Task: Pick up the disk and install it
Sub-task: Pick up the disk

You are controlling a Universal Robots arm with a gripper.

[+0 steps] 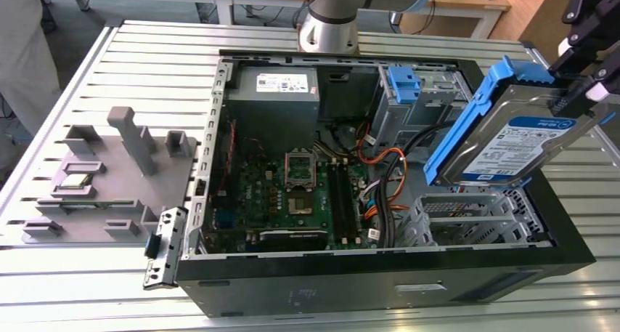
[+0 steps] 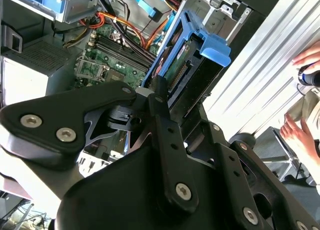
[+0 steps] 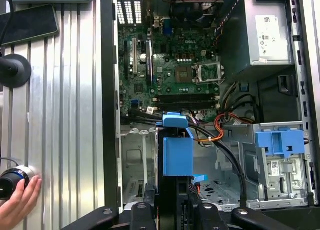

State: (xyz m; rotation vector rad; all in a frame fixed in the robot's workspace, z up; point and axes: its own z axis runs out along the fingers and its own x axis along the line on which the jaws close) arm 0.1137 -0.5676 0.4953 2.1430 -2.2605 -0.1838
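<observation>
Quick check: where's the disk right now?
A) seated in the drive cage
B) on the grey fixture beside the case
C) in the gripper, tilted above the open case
C: the gripper is shut on the disk, which hangs tilted over the open case, above the drive cage.

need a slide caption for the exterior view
Gripper holds the disk, tilted in its blue carrier, above the drive cage of the open computer case.
</observation>
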